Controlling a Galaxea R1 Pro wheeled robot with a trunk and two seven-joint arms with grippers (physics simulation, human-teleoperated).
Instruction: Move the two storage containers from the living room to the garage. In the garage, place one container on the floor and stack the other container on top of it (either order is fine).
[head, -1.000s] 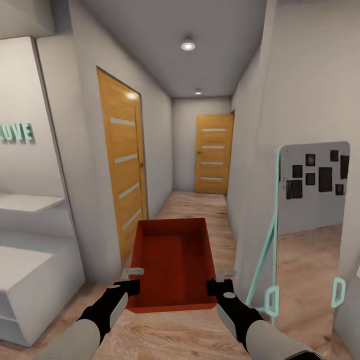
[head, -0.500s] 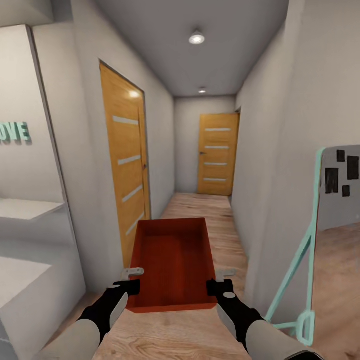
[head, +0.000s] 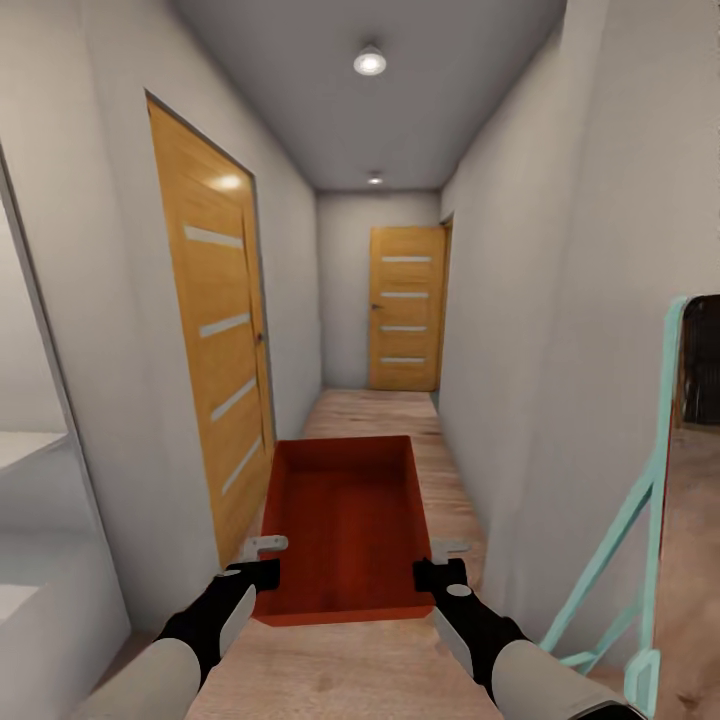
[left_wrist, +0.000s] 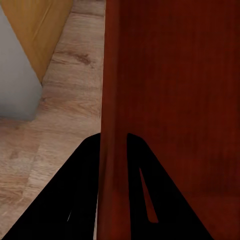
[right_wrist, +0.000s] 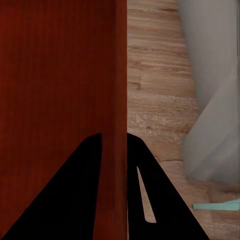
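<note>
I carry one orange-red storage container (head: 345, 525) in front of me, lidless and level, above the light wood plank floor of a narrow hallway. My left gripper (head: 262, 572) is shut on its left wall near the near corner. My right gripper (head: 432, 572) is shut on its right wall. In the left wrist view the container wall (left_wrist: 113, 125) runs between the two dark fingers (left_wrist: 80, 195). The right wrist view likewise has the wall (right_wrist: 116, 125) pinched between the fingers (right_wrist: 145, 190). The second container, the garage and the concrete floor are out of view.
An orange wooden door (head: 215, 350) stands in the left wall, and another door (head: 405, 308) closes the hallway's far end. A mint-framed standing mirror (head: 665, 500) leans at the right. A white cabinet (head: 40, 560) sits at the left. Grey walls close in on both sides.
The whole picture has shifted: the camera moved forward into the hallway, so the mirror and white cabinet slid toward the edges. Both grippers and the container keep the same place relative to me.
</note>
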